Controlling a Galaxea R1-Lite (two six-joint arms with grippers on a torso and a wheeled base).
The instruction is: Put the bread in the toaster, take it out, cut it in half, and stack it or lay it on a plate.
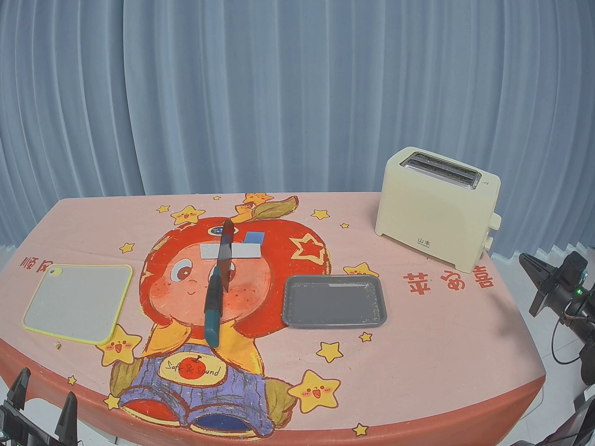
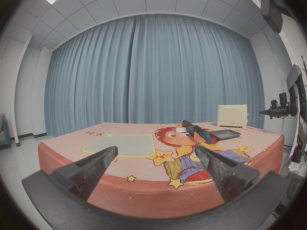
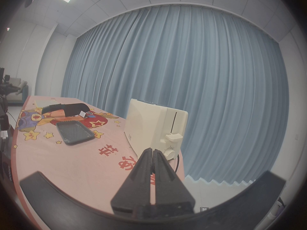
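A cream toaster (image 1: 437, 215) stands at the table's back right, its two slots facing up; its side lever (image 3: 173, 137) is down. A dark grey rectangular plate (image 1: 334, 301) lies bare near the middle. A knife (image 1: 217, 286) with a teal handle leans with its blade on a small white rest (image 1: 245, 251). My left gripper (image 1: 43, 397) hangs open just off the table's front left corner, facing the cutting board (image 2: 123, 144). My right gripper (image 3: 153, 152) is shut on nothing, off the table's right edge (image 1: 525, 260), pointing at the toaster's lever end (image 3: 150, 128).
A white cutting board with a yellow rim (image 1: 79, 301) lies at the left. A pink cartoon tablecloth (image 1: 434, 354) covers the table, bare at the front right. Blue curtains hang behind.
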